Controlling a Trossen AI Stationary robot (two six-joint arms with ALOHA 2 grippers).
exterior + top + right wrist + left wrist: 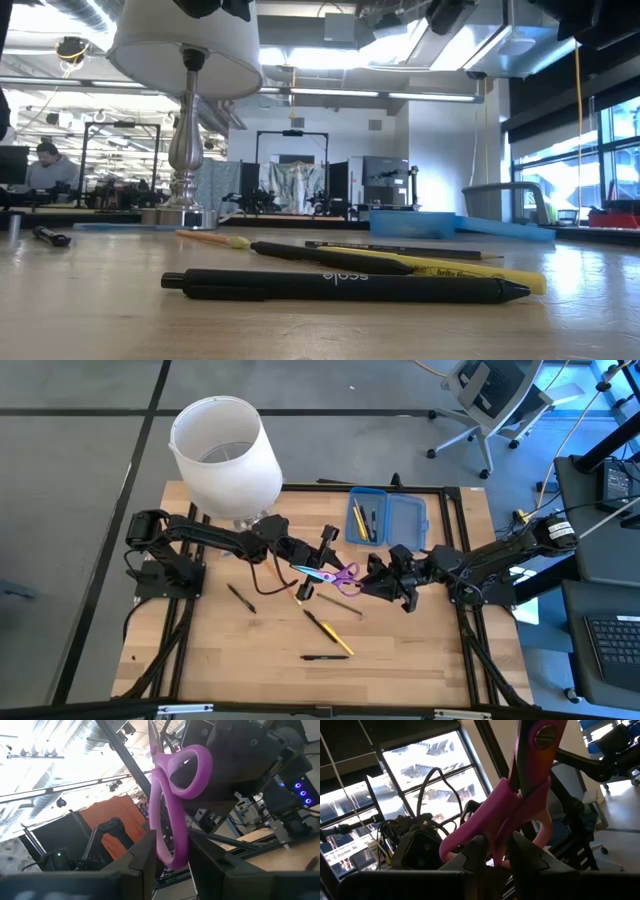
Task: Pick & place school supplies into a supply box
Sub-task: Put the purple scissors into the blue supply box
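1. High view, nearest: a black pen [324, 657] and a yellow pencil [333, 637] lie on the bench [420, 660].
2. Beyond them, the left end effector [312, 566] clenches purple-handled scissors and the right end effector [366, 582] is closing around the handle.
3. Farthest, behind the scissors: the open blue pencil case [387, 517].

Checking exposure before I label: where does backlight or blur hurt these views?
Left wrist view: bright windows silhouette the gripper fingers; the scissors are soft. Right wrist view: ceiling glare washes out behind the scissors handle. Low view: near black pen sharp, the room hazy. High view: evenly lit.
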